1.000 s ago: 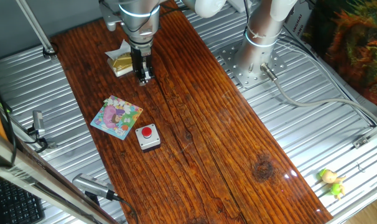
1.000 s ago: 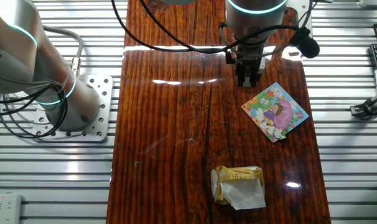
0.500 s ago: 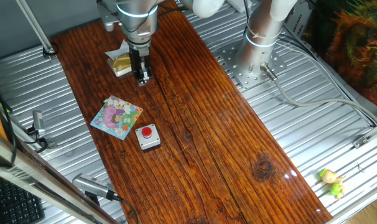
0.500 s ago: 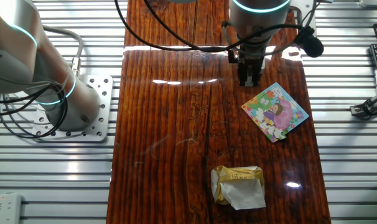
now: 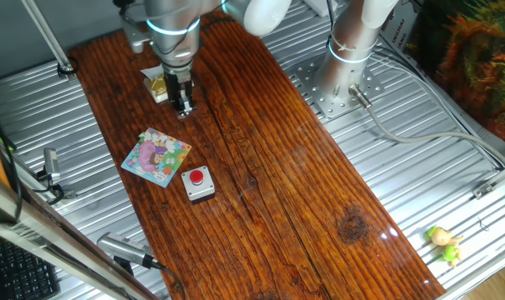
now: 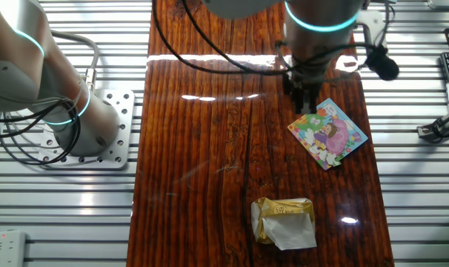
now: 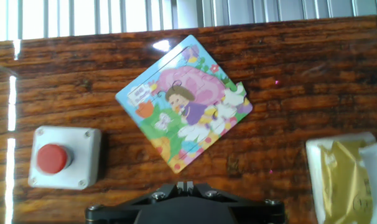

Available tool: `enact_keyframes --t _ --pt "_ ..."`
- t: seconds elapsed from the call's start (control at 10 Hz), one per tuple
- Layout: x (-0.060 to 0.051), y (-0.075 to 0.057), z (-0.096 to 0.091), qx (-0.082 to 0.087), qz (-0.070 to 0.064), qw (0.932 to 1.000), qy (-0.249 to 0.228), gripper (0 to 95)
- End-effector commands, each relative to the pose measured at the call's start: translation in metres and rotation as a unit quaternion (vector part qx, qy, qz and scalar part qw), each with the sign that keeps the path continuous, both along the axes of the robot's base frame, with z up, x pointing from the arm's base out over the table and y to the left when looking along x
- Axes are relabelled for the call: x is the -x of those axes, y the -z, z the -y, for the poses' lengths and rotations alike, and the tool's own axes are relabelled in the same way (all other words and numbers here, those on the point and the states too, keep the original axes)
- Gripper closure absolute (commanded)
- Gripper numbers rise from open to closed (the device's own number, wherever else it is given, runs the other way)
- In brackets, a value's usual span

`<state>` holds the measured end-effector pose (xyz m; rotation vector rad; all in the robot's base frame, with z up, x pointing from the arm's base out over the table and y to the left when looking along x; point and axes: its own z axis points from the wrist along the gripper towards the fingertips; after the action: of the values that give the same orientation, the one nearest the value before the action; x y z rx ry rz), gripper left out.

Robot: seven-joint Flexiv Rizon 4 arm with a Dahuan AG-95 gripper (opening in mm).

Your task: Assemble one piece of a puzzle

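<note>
**Claw held above the board, puzzle just ahead of it**

The gripper point(image 5: 183, 111) is seen poised over the wooden table point(image 5: 269, 167), its fingers pointed down and drawn close together; nothing is seen between them. Whether the tips are fully pressed together cannot be told.

The puzzle point(image 7: 184, 101) is laid flat on the table, turned diamond-wise, just beyond the claw in the hand view. One white piece point(image 7: 236, 92) is seen jutting from its right edge.

A grey box with a red button point(image 7: 65, 157) is placed to the claw's left, near the puzzle but apart from it. A yellowish-gold box point(image 7: 349, 176) is found to the claw's right.
</note>
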<state>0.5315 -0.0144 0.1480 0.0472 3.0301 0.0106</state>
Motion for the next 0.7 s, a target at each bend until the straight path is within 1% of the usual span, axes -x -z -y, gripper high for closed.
enact_keyframes --t 0.1,0.3,0.6,0.7 --pt "0.0013 -0.0071 -0.0025 0.002 -0.007 1.0 0.001 95.0" --pt "0.0012 -0.0143 -0.0065 0.001 -0.007 1.0 0.004 95.0" --pt "0.0009 -0.0147 -0.0067 0.0 -0.008 1.0 -0.001 95.0" --pt "0.0009 -0.0148 -0.0067 0.002 -0.016 0.9999 -0.002 95.0"
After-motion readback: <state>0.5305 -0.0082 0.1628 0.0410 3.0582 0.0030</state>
